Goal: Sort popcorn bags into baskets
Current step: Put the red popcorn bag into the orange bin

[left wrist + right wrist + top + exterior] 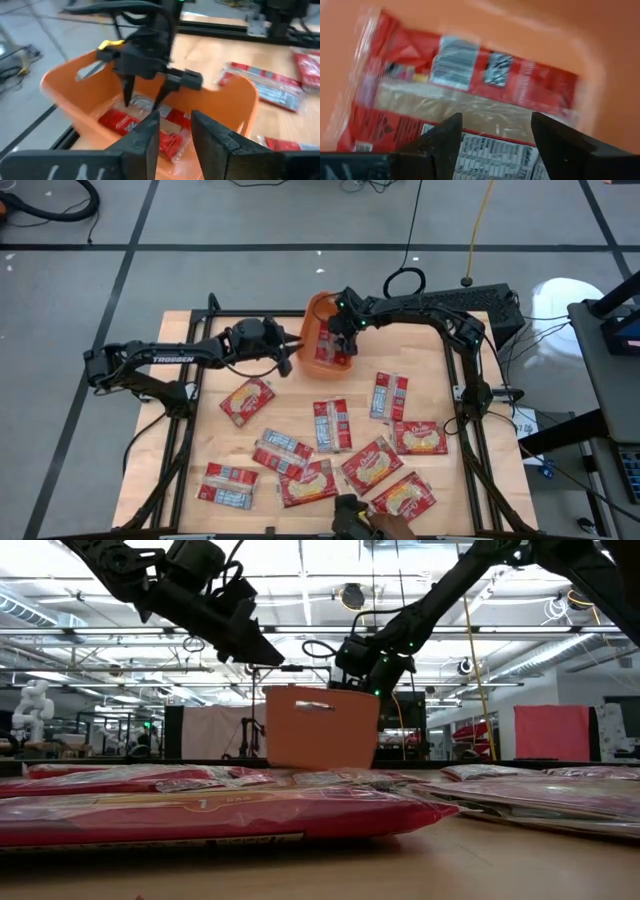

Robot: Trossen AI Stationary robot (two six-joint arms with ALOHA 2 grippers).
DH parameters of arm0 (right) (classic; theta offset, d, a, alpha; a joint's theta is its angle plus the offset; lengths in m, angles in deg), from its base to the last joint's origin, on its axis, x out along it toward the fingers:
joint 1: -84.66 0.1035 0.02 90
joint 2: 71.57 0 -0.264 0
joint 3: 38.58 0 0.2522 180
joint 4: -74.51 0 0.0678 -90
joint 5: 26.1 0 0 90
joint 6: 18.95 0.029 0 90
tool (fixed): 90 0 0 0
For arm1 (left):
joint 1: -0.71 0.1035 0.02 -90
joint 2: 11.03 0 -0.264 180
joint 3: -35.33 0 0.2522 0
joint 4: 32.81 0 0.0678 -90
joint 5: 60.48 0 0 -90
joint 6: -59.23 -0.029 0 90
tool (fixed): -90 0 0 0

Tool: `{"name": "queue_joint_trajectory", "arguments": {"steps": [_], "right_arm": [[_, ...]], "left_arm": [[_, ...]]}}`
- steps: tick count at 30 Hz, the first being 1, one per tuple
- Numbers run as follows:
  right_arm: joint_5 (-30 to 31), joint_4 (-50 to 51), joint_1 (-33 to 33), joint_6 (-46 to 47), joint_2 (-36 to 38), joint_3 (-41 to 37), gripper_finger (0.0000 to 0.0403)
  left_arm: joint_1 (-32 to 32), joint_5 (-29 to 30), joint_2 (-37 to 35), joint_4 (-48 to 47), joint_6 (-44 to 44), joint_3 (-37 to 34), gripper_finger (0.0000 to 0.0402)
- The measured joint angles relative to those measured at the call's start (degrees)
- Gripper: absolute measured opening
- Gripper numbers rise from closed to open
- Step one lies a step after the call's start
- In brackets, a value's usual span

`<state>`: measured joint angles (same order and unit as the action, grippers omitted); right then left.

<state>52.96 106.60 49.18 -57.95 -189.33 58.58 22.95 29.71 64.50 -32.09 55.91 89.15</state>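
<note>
The orange basket (322, 345) stands at the table's far edge, just left of the middle, with popcorn bags (470, 75) lying flat inside it. My right gripper (144, 100) hangs open inside the basket, fingertips close above those bags. My left gripper (176, 131) is open and holds nothing. It hovers beside the basket's left wall (303, 352), above the rim in the low view. Several more red popcorn bags (332, 425) lie flat on the wooden table toward its near half.
Loose bags (247, 400) (418, 438) cover much of the middle and near part of the table. Black frame rails (468, 395) run along the left and right sides. A dark object (350, 515) sits at the near edge.
</note>
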Motion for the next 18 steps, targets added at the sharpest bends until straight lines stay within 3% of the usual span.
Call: {"name": "queue_joint_trajectory", "arguments": {"steps": [4,13,18], "right_arm": [[1.59,-0.45,-0.01,1.13,-0.11,-0.09,0.0235],[3.40,0.16,0.48,1.02,-0.04,-0.09,0.0232],[3.34,0.79,0.48,0.31,-0.11,-0.11,0.0202]], "left_arm": [[0.42,5.39,0.00,-1.41,4.31,-0.01,0.0124],[0.28,5.39,0.00,0.27,4.66,0.00,0.0125],[-0.30,5.03,0.64,2.29,1.90,0.02,0.0125]]}}
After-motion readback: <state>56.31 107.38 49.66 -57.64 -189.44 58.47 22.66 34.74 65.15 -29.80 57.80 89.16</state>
